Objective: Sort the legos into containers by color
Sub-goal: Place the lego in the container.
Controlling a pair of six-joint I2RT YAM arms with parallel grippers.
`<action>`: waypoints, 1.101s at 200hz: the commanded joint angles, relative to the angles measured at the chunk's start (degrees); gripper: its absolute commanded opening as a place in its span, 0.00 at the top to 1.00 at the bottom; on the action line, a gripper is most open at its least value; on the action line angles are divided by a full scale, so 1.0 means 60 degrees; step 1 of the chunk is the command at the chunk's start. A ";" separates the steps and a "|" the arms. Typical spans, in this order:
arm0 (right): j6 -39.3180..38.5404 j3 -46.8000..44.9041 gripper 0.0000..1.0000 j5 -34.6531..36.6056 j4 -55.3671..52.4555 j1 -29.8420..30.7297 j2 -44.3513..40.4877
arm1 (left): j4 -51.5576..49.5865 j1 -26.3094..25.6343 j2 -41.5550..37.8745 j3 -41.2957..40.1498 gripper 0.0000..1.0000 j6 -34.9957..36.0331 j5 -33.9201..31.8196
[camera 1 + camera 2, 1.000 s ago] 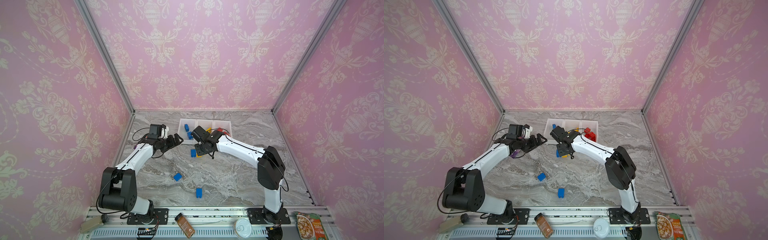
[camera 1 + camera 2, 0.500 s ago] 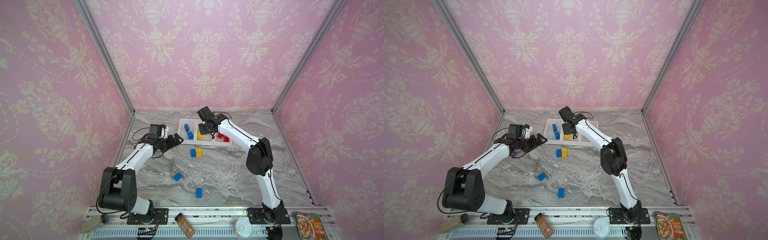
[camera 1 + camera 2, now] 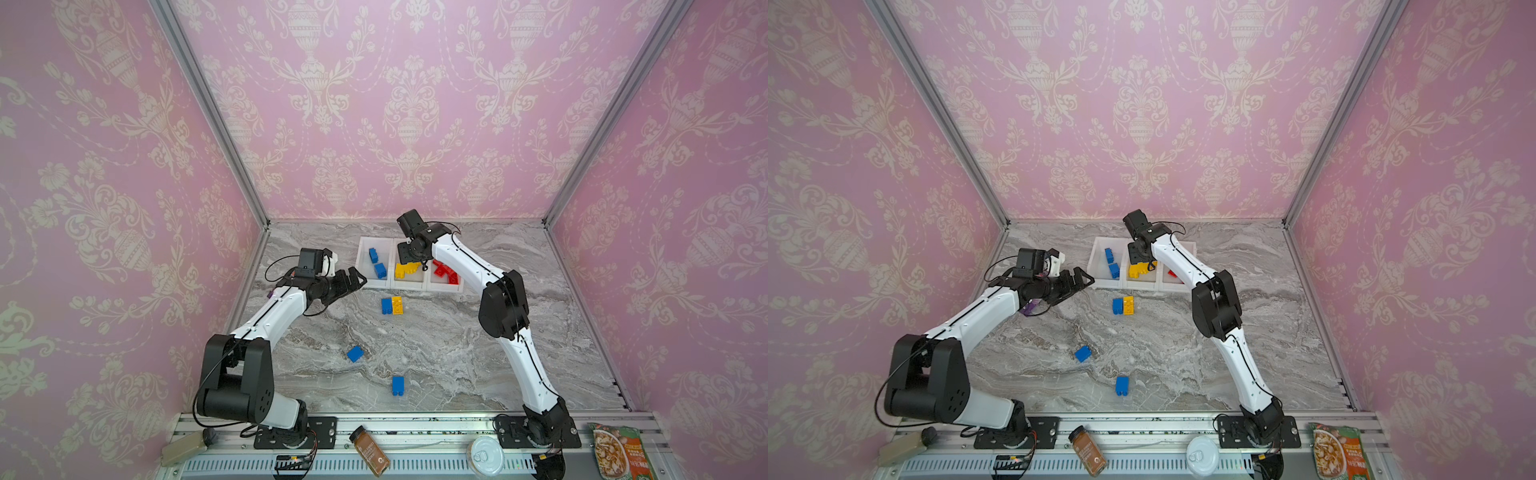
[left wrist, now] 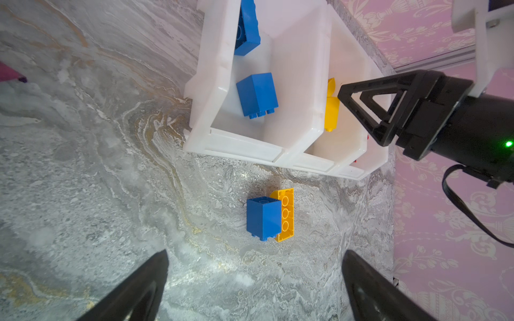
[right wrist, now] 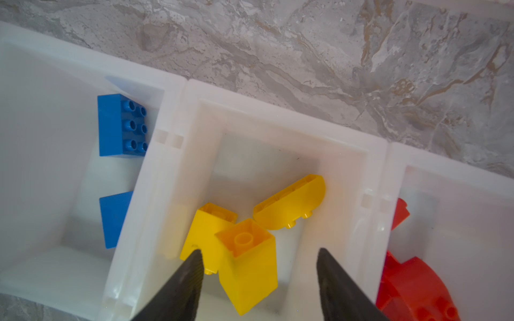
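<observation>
Right gripper (image 5: 259,250) over middle of three joined white plastic bins (image 5: 278,122), jaws parted, empty; chunky yellow plastic brick (image 5: 247,264) lies inside, seemingly just released. Left gripper (image 4: 256,251) wide, empty. Step: yellow drop-off. Next: touching blue plastic block (image 3: 386,306) and long yellow block (image 3: 397,305) beside bins need separate picks.

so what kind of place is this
Probably a staged robot test booth, not a real room: left arm and right arm bolted to a metal rail, wallpapered panels in aluminium framing, a marble-print table with toy bricks.
</observation>
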 commanded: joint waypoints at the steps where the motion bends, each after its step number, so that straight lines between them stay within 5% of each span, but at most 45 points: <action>1: 0.0049 0.0107 0.25 -0.0121 -0.0089 0.0000 -0.0044 | -0.0212 0.0046 0.0094 0.0042 0.01 0.0251 -0.0105; 120: -0.0021 -0.1406 0.12 -0.1131 0.0216 0.0106 -0.1588 | -0.0753 -0.0239 -0.0017 0.0162 0.01 0.0336 -0.0646; 220: 0.0060 -0.6878 0.03 -0.2413 0.1626 0.0718 -0.5745 | -0.3611 -0.2351 -0.1375 -0.0663 0.02 -0.0524 -0.2443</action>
